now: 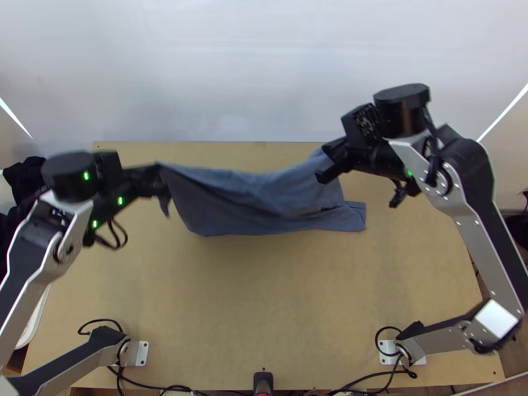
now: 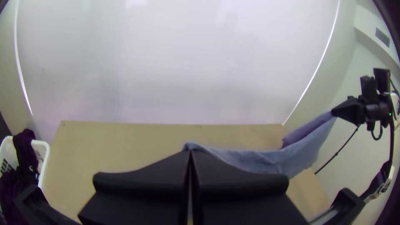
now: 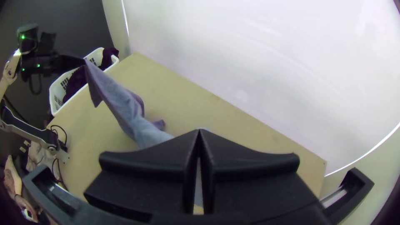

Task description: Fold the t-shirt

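In the top view my left gripper (image 1: 156, 179) is shut on one end of the blue-grey t-shirt (image 1: 237, 198), and my right gripper (image 1: 323, 160) is shut on a part toward its other end. The cloth hangs raised between them, with a flat piece at the right lying on the table. In the left wrist view my left gripper (image 2: 190, 152) pinches a corner of the t-shirt (image 2: 258, 160). The closed fingertips of my right gripper (image 3: 199, 131) hide most of their hold in the right wrist view, where the t-shirt (image 3: 133, 116) slopes up to the left gripper.
A white basket (image 2: 45, 156) with dark cloth stands beyond the table's left edge. A pale upright panel (image 1: 264, 72) rises behind the table (image 1: 257, 297). Cables and a small black device (image 1: 263, 381) are at the near edge.
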Robot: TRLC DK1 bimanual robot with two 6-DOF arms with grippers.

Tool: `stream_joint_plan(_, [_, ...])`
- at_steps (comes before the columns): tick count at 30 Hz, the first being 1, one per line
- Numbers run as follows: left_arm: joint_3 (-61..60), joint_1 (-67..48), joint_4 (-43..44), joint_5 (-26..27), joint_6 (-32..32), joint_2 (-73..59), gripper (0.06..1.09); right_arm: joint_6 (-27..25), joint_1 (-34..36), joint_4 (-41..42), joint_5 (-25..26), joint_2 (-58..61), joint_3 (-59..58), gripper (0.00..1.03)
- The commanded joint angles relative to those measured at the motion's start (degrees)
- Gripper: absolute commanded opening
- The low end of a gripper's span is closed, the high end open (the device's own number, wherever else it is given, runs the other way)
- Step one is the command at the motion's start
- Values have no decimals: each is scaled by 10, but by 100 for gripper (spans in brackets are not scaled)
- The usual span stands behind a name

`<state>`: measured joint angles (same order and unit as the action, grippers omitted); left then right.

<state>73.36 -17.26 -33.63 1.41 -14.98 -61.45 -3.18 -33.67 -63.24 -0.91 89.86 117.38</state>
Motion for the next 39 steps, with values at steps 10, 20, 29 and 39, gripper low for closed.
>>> stream_joint_plan(10, [-263,-189,50,3,44,-109,9,-2,84,63,0,-47,-224,3])
stream_joint_plan(20, [-170,-235,171,3,52,-308,9,5,99,95,1,-9,-247,3])
stream_joint_plan(29, [-23,-212,186,3,52,-420,62,5,102,116,4,-6,-273,3])
stream_joint_plan(39, [-107,-192,150,-57,205,-232,105,-3,123,122,7,-17,-283,3])
